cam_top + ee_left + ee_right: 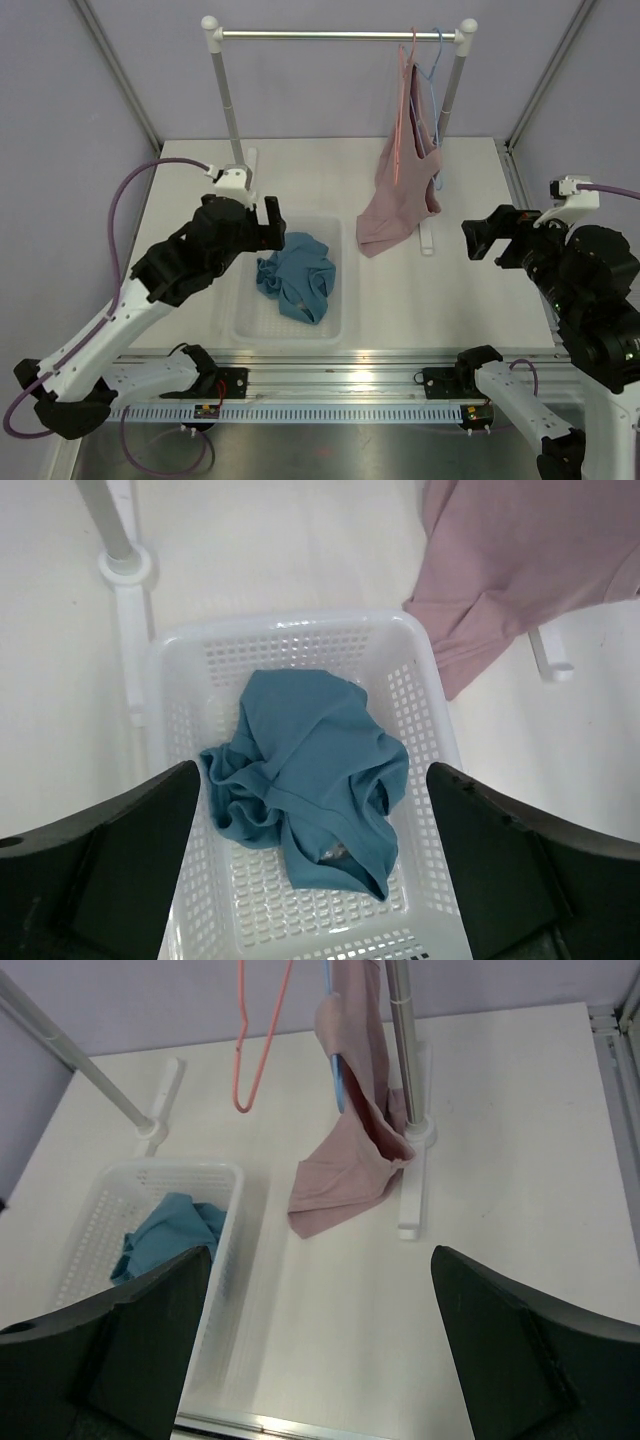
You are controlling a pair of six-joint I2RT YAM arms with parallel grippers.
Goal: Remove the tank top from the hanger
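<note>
The teal-blue tank top [297, 277] lies crumpled in a white basket [343, 300]. It also shows in the left wrist view [310, 760] and the right wrist view [165, 1235]. The salmon-pink hanger [262, 1035] hangs bare from the rail, and it shows in the top view [403, 110] too. My left gripper [268, 222] is open and empty above the basket's far-left part, its jaws spread wide over the top [312, 870]. My right gripper [480, 240] is open and empty at the right, above the bare table [320, 1350].
A dusty-pink tank top [400, 200] hangs on a light-blue hanger [436, 60] at the rail's right end, its hem touching the table. The rail [330, 35] stands on two posts with flat feet [412, 1200]. The basket rim [300, 630] is close to the left post [110, 530].
</note>
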